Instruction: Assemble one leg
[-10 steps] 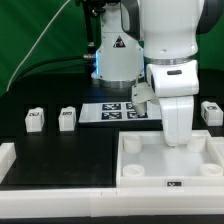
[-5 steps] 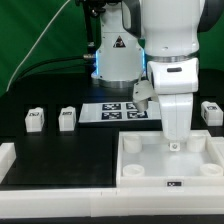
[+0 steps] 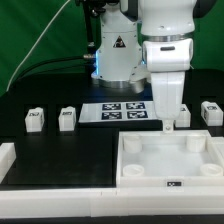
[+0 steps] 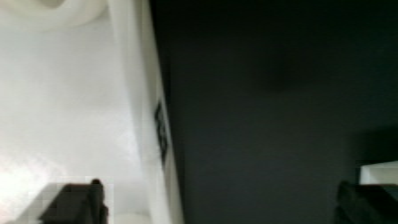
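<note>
Pincer open, empty; small white tagged cube leg near it.
Since earlier, it has backed off the white square tray.

You've got the marker board flat on the black surface, white tray-like part with corner sockets nearer the camera, white rail along the front edge

Arm raised and pulled back, jaws shifted from inside tray to its far rim.
</note>
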Available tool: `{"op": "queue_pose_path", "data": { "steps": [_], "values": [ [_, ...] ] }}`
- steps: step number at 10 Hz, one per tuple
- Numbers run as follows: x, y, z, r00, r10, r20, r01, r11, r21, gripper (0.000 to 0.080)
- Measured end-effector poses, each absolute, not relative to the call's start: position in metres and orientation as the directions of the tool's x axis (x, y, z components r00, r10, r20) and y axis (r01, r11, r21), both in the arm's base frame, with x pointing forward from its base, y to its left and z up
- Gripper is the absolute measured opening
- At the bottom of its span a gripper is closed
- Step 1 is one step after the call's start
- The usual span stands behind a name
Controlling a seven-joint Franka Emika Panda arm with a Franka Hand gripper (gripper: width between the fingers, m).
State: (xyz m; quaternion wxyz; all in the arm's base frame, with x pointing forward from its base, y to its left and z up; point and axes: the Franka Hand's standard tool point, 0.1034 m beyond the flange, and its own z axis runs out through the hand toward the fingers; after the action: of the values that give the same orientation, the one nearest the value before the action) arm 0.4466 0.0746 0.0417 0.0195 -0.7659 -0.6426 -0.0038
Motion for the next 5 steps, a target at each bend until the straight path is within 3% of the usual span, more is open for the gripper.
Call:
{"op": "queue_pose_path", "data": {
  "steps": [2,5],
  "values": [
    [0.4369,0.073,0.0505,0.253,0.967,0.029,0.968,-0.253,-0.01,0.0649],
    [0.4372,0.0725,0.0502,0.296,0.955,0.029,0.955,-0.295,-0.012,0.0649]
  ]
}}
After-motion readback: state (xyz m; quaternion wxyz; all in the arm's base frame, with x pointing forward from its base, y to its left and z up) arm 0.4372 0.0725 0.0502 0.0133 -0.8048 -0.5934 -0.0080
